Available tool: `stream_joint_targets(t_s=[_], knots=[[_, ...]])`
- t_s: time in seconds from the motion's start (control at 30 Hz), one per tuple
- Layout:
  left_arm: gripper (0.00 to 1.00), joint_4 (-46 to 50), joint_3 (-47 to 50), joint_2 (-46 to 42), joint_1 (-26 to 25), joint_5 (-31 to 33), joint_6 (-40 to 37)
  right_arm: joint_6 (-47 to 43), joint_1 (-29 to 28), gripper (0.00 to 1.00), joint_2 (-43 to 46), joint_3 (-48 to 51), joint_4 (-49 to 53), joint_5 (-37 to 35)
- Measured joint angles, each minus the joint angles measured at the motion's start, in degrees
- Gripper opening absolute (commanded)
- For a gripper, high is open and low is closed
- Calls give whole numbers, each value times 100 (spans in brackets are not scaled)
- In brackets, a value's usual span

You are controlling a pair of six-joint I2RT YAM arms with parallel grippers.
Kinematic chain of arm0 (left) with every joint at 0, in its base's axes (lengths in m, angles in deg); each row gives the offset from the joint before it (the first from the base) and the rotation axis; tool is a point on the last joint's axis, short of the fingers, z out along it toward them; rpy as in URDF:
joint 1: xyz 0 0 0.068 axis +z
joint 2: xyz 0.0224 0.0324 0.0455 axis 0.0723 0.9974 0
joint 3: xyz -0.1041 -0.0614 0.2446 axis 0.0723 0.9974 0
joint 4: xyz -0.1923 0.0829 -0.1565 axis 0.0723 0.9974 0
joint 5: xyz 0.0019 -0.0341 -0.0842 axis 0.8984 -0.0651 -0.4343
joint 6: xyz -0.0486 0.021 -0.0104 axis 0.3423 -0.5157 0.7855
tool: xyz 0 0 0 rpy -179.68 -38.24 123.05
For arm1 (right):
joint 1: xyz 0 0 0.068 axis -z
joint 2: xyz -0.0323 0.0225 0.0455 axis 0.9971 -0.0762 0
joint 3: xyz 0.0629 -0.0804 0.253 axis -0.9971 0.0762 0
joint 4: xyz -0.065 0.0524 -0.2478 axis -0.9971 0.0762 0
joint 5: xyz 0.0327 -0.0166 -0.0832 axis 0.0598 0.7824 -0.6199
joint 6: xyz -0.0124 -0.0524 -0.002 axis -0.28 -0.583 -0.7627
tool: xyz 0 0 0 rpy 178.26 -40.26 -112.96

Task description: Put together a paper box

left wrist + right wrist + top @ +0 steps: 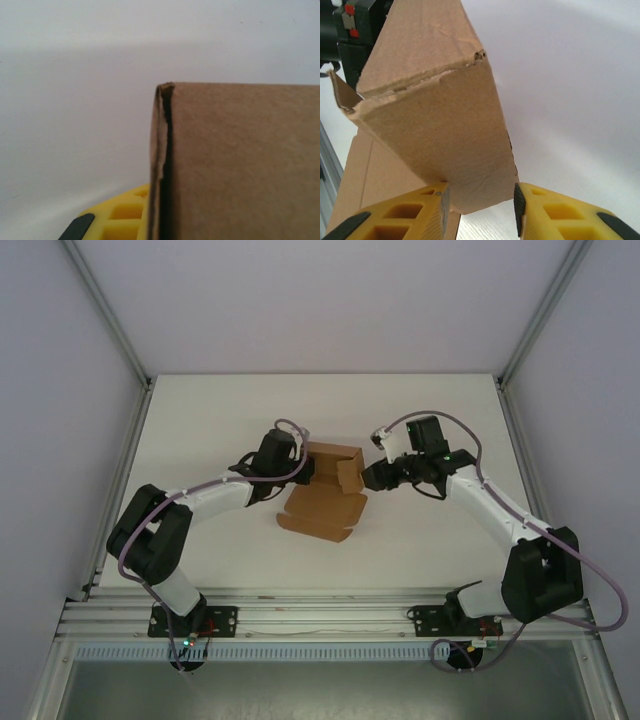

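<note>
1. Two arms reach in over the white table and meet at the paper box, which sits about mid-table between them.
2. Half the box is up: the far part has raised walls forming an open tray, while a wide flap lies flat on the table toward the near edge.
3. On the box's left side, the left gripper is clenched on the upright wall. From its wrist camera the folded edge of that wall runs straight up the middle of the view. One yellow finger sits against its left face, and the other is hidden behind the cardboard.
4. At the box's right end is the right gripper. Its wrist camera looks up a tilted cardboard panel with a ragged fold line across it.
5. That gripper's jaws stand partly apart with the panel's lower corner between them. Each yellow finger is at or against an edge of the cardboard, but I cannot tell whether they are squeezing it or only framing it
</note>
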Motion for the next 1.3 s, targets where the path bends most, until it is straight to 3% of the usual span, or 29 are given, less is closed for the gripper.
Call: stream_joint_targets(t_s=[0.53,0.6,0.73,0.87,0.97,1.1,1.3], knots=[[0,2,-83,109,0,-431,-197,-470,0,52,44,-170,260,835],[0,2,-96,118,0,-472,-212,-435,0,60,42,-208,264,844],[0,4,-96,118,0,-520,-238,-319,0,65,-85,-358,271,636],[0,22,-122,118,0,-525,-238,-164,-37,60,-284,-415,199,492],[0,59,-157,118,-13,-518,-236,26,-227,52,-363,-413,76,-37],[0,249,-247,118,-66,-295,-223,448,-612,38,-437,-415,-177,-1266],[0,601,-483,203,-205,219,-42,1233,-1012,36,-935,-704,-205,-3292]])
